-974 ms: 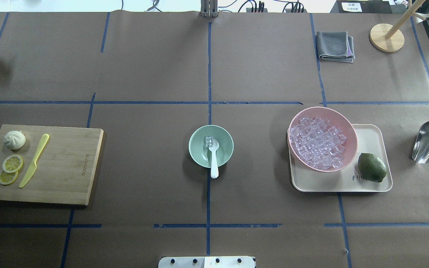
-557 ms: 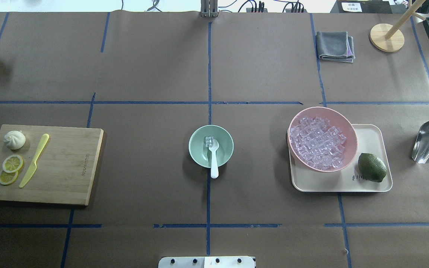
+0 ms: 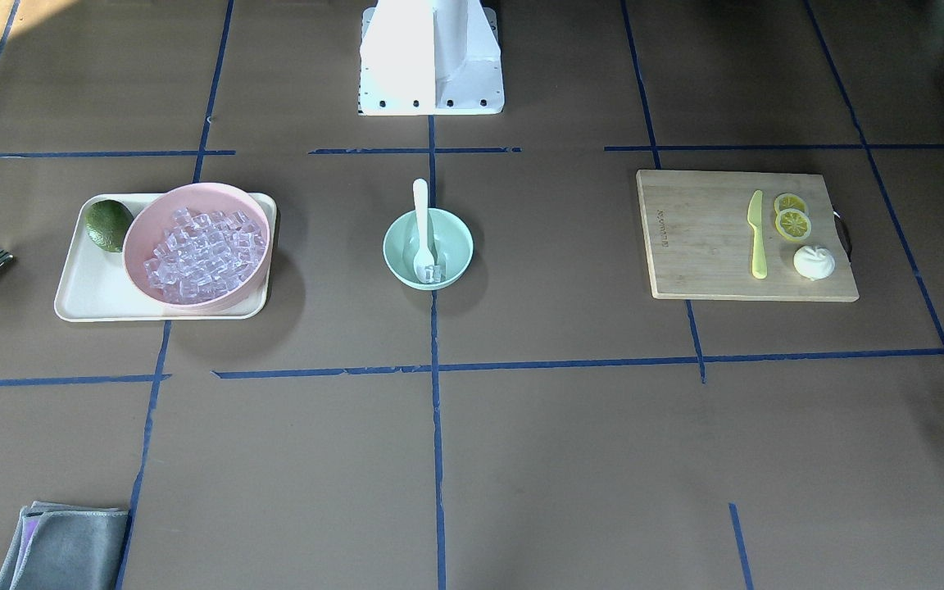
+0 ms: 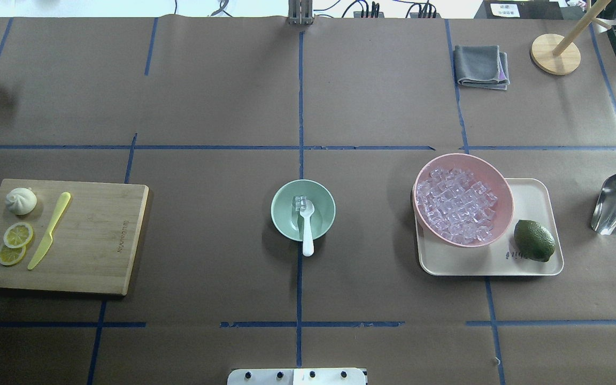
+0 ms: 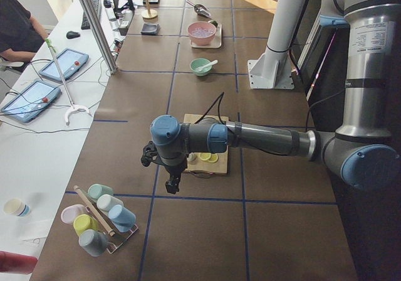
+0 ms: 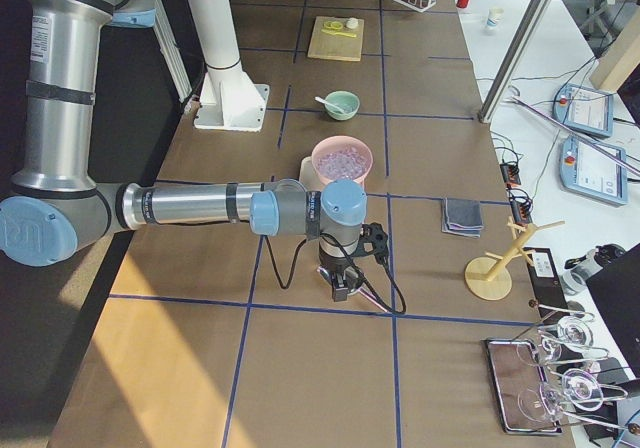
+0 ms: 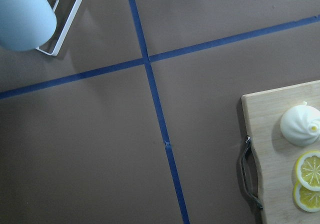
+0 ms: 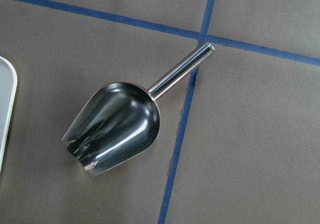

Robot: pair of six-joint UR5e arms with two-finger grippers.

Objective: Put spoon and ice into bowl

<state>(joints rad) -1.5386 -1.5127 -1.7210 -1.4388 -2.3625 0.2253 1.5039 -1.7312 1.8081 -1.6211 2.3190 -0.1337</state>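
Well off to the robot's left of the green bowl (image 4: 325, 212), the left claw (image 5: 172, 184) hangs pointing down over the brown table (image 4: 212, 107). Only a side view shows it, so I cannot tell whether its fingers are apart or together. The right claw (image 6: 342, 290) hangs equally far to the bowl's right, and I cannot tell its state either. Its wrist camera looks down on a steel scoop (image 8: 117, 129).

Inside the bowl lies the white spoon (image 4: 307, 230), its scoop on the bottom and its handle leaning over the rim toward the robot. Clear ice (image 4: 300, 202) sits in the bowl, touching the spoon's scoop.

To the bowl's right stands a pink bowl (image 4: 463, 157) heaped with ice cubes on a cream tray (image 4: 532, 198), beside a lime (image 4: 534, 240). To the bowl's left, a cutting board (image 4: 99, 240) carries a yellow knife (image 4: 49, 230), lemon slices (image 4: 18, 235) and a bun (image 4: 21, 201).
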